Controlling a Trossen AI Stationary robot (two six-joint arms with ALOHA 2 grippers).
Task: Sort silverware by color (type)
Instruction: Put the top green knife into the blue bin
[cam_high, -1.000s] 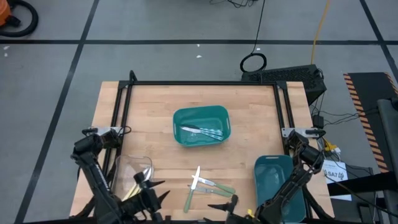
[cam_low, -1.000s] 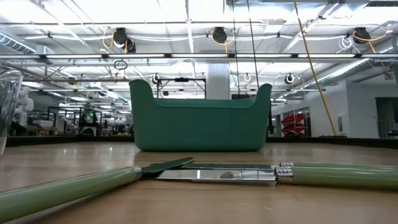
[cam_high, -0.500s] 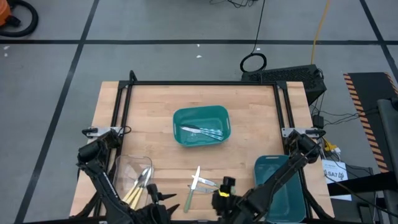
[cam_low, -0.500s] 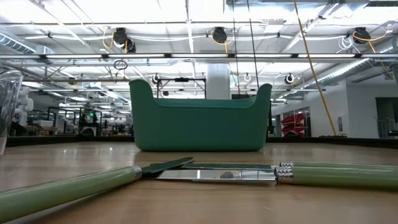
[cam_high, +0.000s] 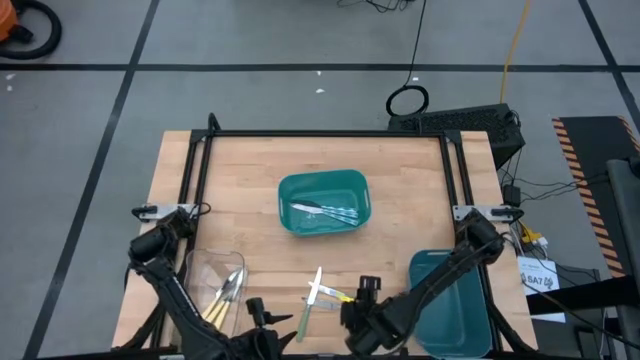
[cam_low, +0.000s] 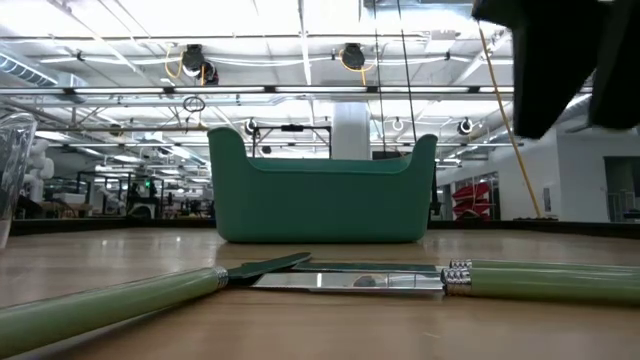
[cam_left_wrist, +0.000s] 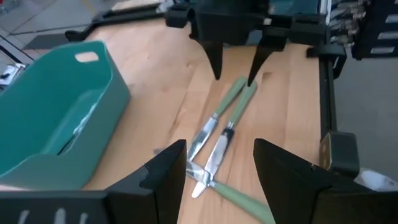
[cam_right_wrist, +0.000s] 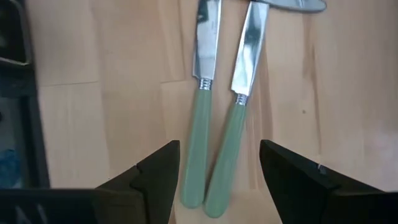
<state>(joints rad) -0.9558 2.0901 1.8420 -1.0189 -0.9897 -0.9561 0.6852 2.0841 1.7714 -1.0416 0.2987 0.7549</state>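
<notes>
R pincer (cam_right_wrist: 214, 171) open over 2 green-handled knives (cam_right_wrist: 221, 134), not touching

The high camera is looking straight down on the whole table (cam_high: 260, 170). The low one is sitting at tabletop level, facing a green bin (cam_low: 322, 190) and the room behind. Each wrist camera is peering closely past its own fingers; both are sharing the green-handled knives (cam_right_wrist: 214, 149) lying near the low camera.

Three green-handled knives (cam_low: 400, 281) flat on wood table (cam_low: 300, 330); teal bin (cam_low: 322, 190) behind; dark arm (cam_low: 560, 60) overhead.
</notes>
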